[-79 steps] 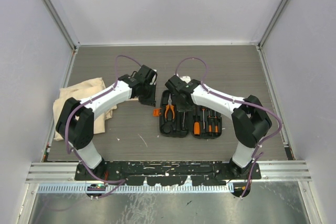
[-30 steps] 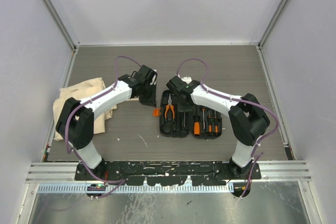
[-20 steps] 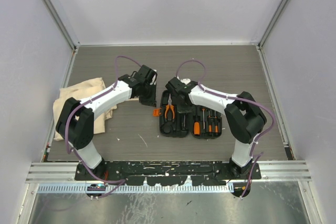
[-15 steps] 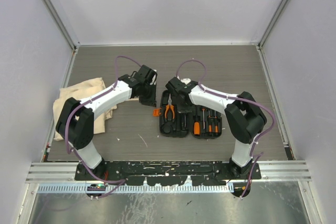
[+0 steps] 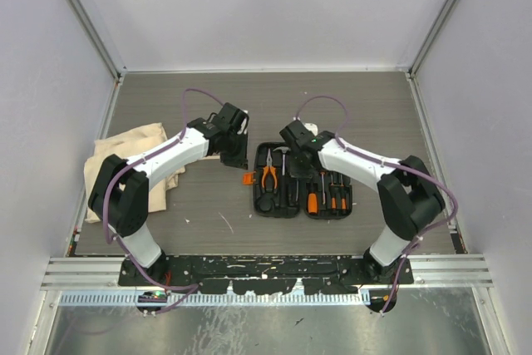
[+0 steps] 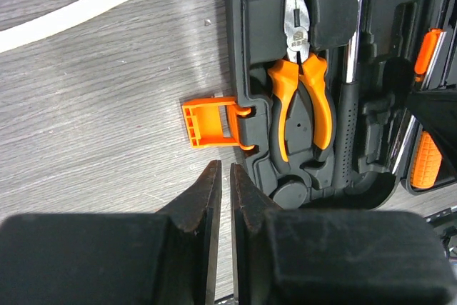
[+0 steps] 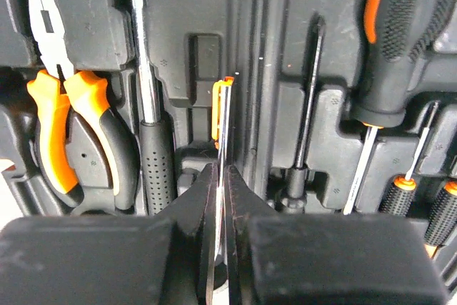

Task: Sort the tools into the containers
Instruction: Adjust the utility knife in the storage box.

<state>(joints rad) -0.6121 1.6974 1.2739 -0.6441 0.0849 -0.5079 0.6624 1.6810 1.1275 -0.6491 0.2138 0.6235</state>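
The black tool case (image 5: 254, 199) lies open at mid-table. In its slots are the orange-and-black pliers (image 5: 268, 175), the hammer (image 5: 285, 182) and several screwdrivers (image 5: 312, 199). My right gripper (image 5: 301, 158) hovers over the case's middle. In the right wrist view it (image 7: 221, 173) is shut on the thin orange-tipped driver (image 7: 224, 116), between the hammer (image 7: 153, 148) and a black-shafted driver (image 7: 310, 105). My left gripper (image 5: 238, 158) is shut and empty just left of the case, near its orange latch (image 6: 211, 123). The pliers (image 6: 300, 98) show in the left wrist view.
The beige cloth bag (image 5: 133, 149) lies at the left edge of the table. A thin pale stick (image 6: 71, 16) lies on the table left of the case. Walls enclose the table on three sides.
My right gripper has moved right, from above the pliers and hammer to over the case's middle, and the hammer now shows. The left arm has not moved.
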